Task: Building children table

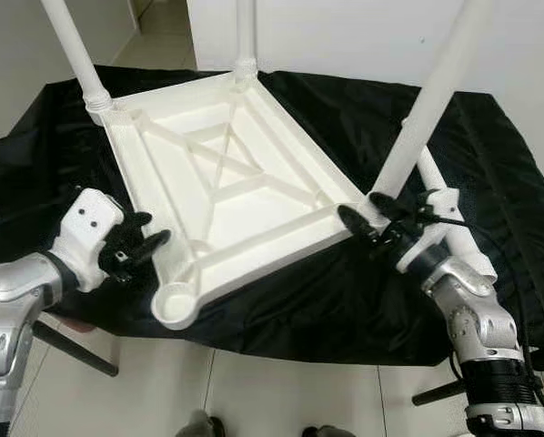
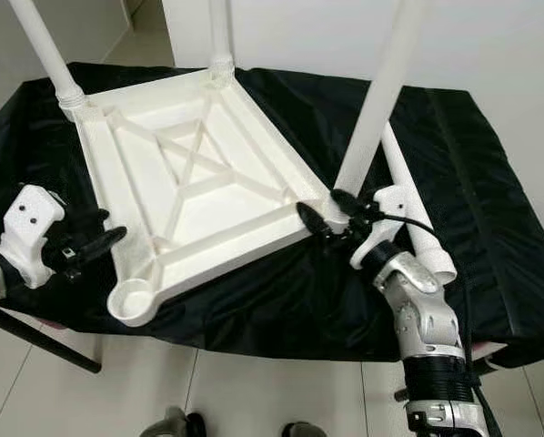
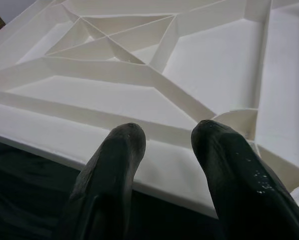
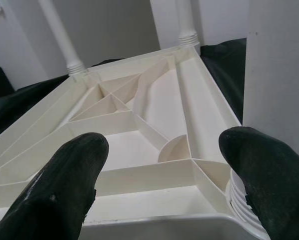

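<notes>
Left eye view is showing the tabletop (image 1: 226,182) lying upside down on a black cloth (image 1: 345,300), filling the centre of the frame, ribbed underside up.

Lower left of the frame, the left gripper (image 1: 137,248) is hovering just beside the top's near edge, fingers slightly apart and holding nothing. At the near corner, bottom centre, the empty socket (image 1: 174,305) is waiting: it is the only 1 of 4 sockets with no leg in it.

Centre right, the right gripper (image 1: 367,221) is sitting wide open at the base of the third leg (image 1: 431,96), its fingers either side of that corner; I cannot tell whether they are touching it. Just behind it, a loose leg (image 1: 449,223) is lying on the cloth, slanting toward the lower right.

Upper left and top centre, 2 more legs (image 1: 72,50) are standing in the far sockets.

The third leg seems to be seated already. Next, the loose leg probably needs picking up, standing upright over the empty socket and turning in, with the top steadied.
</notes>
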You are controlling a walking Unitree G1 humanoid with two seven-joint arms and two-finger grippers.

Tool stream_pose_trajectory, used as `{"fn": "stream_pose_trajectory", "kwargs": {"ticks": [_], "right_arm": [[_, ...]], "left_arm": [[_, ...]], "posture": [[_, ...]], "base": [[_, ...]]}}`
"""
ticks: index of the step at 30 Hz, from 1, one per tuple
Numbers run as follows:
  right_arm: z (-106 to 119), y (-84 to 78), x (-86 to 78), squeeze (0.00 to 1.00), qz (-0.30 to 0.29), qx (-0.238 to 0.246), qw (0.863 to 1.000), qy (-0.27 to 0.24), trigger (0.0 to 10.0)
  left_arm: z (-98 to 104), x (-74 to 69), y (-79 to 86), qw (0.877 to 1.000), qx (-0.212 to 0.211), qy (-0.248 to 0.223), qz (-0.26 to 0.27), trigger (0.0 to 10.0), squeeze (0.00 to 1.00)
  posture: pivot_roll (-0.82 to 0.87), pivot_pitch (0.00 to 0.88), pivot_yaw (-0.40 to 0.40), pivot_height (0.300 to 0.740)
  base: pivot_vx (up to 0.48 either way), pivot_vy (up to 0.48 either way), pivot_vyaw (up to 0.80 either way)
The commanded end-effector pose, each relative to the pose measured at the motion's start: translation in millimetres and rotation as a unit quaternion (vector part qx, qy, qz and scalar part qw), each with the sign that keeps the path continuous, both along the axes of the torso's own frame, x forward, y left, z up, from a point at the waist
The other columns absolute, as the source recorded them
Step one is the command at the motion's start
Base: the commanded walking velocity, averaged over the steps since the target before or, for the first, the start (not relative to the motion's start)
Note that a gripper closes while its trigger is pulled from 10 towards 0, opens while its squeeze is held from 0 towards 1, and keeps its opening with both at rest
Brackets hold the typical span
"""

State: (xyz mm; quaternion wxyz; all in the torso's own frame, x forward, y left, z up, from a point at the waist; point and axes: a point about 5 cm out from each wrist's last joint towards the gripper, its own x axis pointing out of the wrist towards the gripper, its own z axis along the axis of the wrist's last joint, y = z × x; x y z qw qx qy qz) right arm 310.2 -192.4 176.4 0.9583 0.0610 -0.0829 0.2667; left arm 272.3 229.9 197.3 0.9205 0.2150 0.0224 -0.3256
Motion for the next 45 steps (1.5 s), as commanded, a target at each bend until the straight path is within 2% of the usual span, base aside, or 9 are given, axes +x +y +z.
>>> {"fn": "stream_pose_trajectory", "kwargs": {"ticks": [1, 3, 7, 16, 22, 28, 36, 41, 45], "right_arm": [[0.0, -9.3, 1.2, 0.0, -0.027, 0.005, 1.0, 0.0, 10.0], [0.1, -12.5, 4.0, 0.0, -0.065, 0.013, 0.998, -0.009, 10.0], [0.4, -10.7, 2.3, 0.0, -0.076, 0.016, 0.997, -0.018, 10.0], [-0.6, -20.4, 4.7, 0.0, -0.129, 0.03, 0.991, -0.024, 10.0], [-0.2, -15.8, 4.1, 0.0, -0.118, 0.03, 0.992, -0.026, 10.0], [-1.4, 6.2, -4.8, 0.0, -0.077, 0.038, 0.996, -0.027, 10.0], [-1.8, 8.2, -6.4, 0.0, -0.071, 0.035, 0.996, -0.027, 10.0], [0.7, 5.2, -7.5, 0.0, -0.07, 0.029, 0.997, -0.029, 10.0], [1.2, 4.6, -9.0, 0.0, -0.066, 0.024, 0.997, -0.027, 10.0]], "left_arm": [[-0.8, 2.6, 7.5, 0.999, 0.005, -0.014, 0.046, 10.0, 0.0], [-11.2, 3.8, 10.2, 0.998, 0.021, -0.019, 0.061, 10.0, 0.0], [-21.8, -0.5, 6.1, 0.998, 0.028, -0.013, 0.052, 10.0, 0.0], [-46.5, -19.1, -26.6, 0.999, 0.028, 0.022, -0.039, 10.0, 0.0], [-53.5, -23.6, -43.8, 0.997, 0.02, 0.023, -0.07, 10.0, 0.0], [-62.0, -35.5, -72.3, 0.993, 0.005, 0.024, -0.116, 10.0, 0.0], [-69.6, -43.2, -88.9, 0.99, -0.01, 0.035, -0.136, 10.0, 0.0], [-71.3, -47.3, -108.0, 0.987, -0.034, 0.036, -0.156, 10.0, 0.0], [-61.0, -42.4, -105.1, 0.986, -0.044, 0.026, -0.161, 10.0, 0.0]], "posture": [[-0.07, 0.144, 0.046, 0.74], [-0.07, 0.15, 0.058, 0.74], [-0.07, 0.15, 0.06, 0.74], [-0.06, 0.151, 0.069, 0.74], [-0.07, 0.153, 0.057, 0.74], [-0.07, 0.156, 0.049, 0.74], [-0.08, 0.158, 0.048, 0.74], [-0.1, 0.152, 0.041, 0.74], [-0.1, 0.148, 0.04, 0.74]], "base": [[0.0, 0.0, 0.0], [0.0, 0.0, 0.0], [0.0, 0.0, 0.0], [0.0, 0.0, 0.0], [0.0, 0.0, 0.0], [0.0, 0.0, 0.0], [0.0, 0.0, 0.0], [0.0, 0.0, 0.0], [0.0, 0.0, 0.0]]}}
